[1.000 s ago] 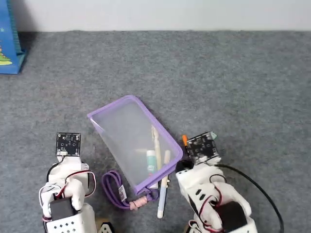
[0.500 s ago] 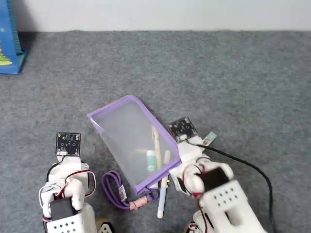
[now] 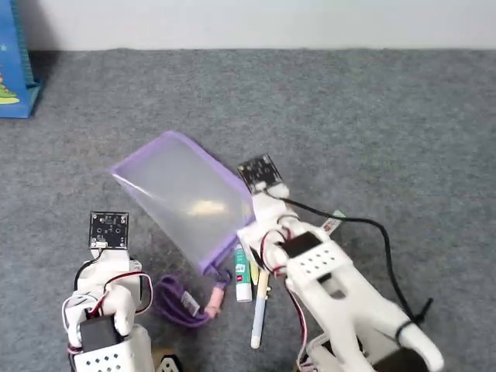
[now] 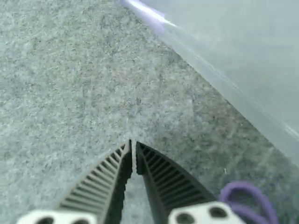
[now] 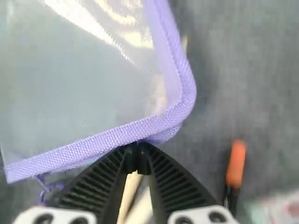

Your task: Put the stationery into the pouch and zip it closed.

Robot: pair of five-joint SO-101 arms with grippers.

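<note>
The clear pouch with purple edging is tilted up off the grey carpet. My right gripper is shut on its purple rim near a corner. By the pouch's low edge a green glue stick, a pale pen and a beige pencil lie on the carpet. An orange-capped pen lies beside the right gripper. The pouch's purple cord with a pink tag trails at the front. My left gripper is shut on nothing, low over bare carpet beside the pouch.
A blue box stands at the far left edge. A small packet lies by the right arm. The carpet is open at the back and right. A white wall runs along the far edge.
The right arm reached to the pouch, shut on its rim and pulled it up and to the back left. The glue stick and pencil now lie outside it. The left arm kept still.
</note>
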